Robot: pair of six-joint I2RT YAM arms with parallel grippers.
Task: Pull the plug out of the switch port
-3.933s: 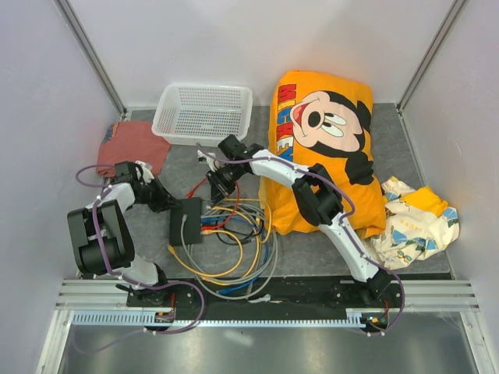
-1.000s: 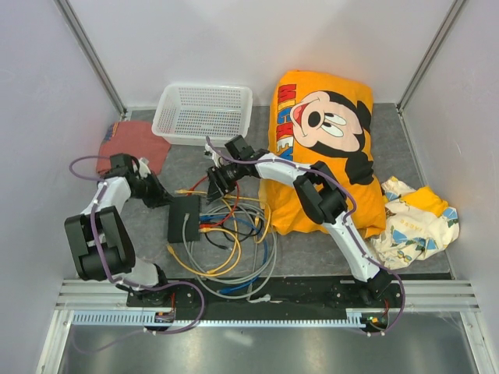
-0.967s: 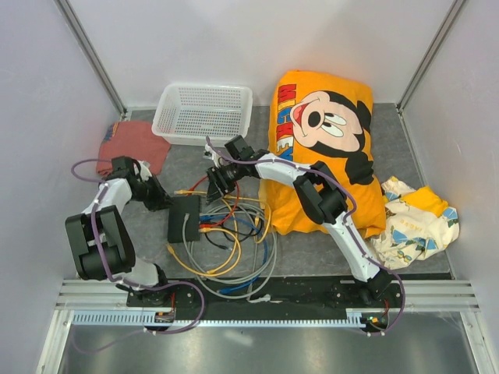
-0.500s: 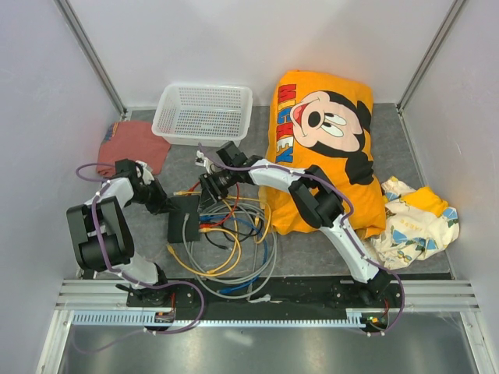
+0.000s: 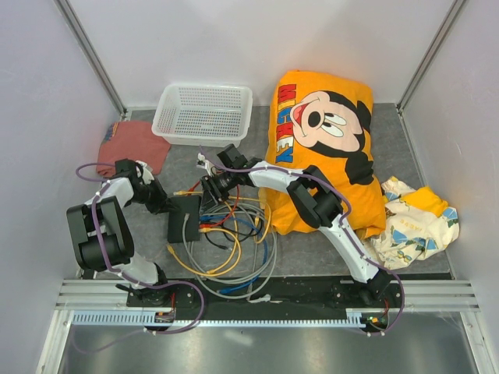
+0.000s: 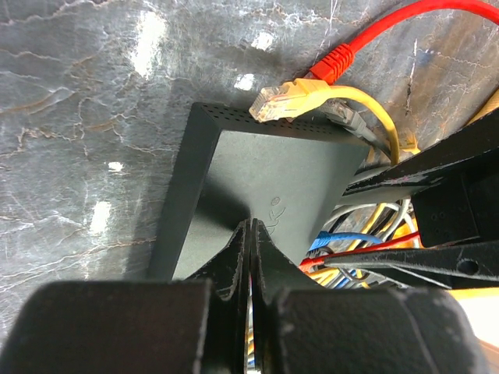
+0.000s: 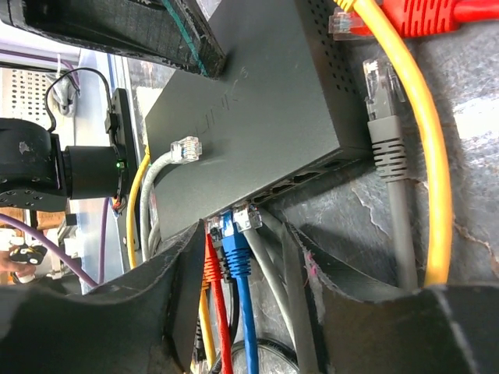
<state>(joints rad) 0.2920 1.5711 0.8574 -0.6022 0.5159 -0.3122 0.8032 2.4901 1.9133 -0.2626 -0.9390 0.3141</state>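
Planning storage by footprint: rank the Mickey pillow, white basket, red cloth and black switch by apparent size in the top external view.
1. Mickey pillow, clearly largest.
2. white basket.
3. red cloth, somewhat smaller than the basket; the basket's corner hides a little of it.
4. black switch, smallest.

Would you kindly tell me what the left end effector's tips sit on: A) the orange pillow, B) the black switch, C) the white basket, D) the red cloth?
B: the left wrist view shows the left end effector, jaws shut, meeting the flat top of the switch.
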